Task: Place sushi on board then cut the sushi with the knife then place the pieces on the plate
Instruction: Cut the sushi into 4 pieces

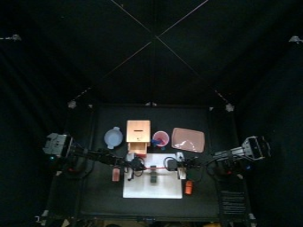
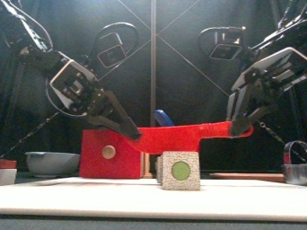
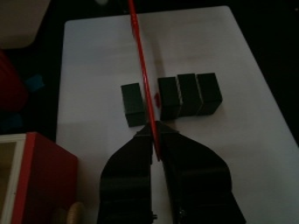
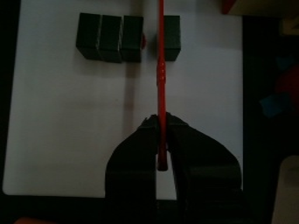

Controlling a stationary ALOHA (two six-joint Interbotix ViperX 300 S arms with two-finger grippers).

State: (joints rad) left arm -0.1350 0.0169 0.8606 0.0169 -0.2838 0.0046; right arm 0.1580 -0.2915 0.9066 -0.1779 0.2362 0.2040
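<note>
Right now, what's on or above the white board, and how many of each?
Sushi blocks: 4
Red knife: 1
Left pincer and right pincer, both holding the knife: 2
Total: 7

- The cutting board (image 1: 151,188) is lying at the near centre of the table (image 1: 89,195).
- The sushi roll (image 2: 180,170) is sitting on the board, running near to far. One block (image 3: 135,101) is standing apart at the far end.
- The knife (image 2: 180,136) is hanging left to right above that gap, with the left gripper (image 2: 129,133) and right gripper (image 2: 243,128) clamping its ends.
- Behind the board, the bowl (image 1: 113,136), wooden box (image 1: 138,133), cup (image 1: 160,137) and tray (image 1: 187,138) are standing left to right.
</note>
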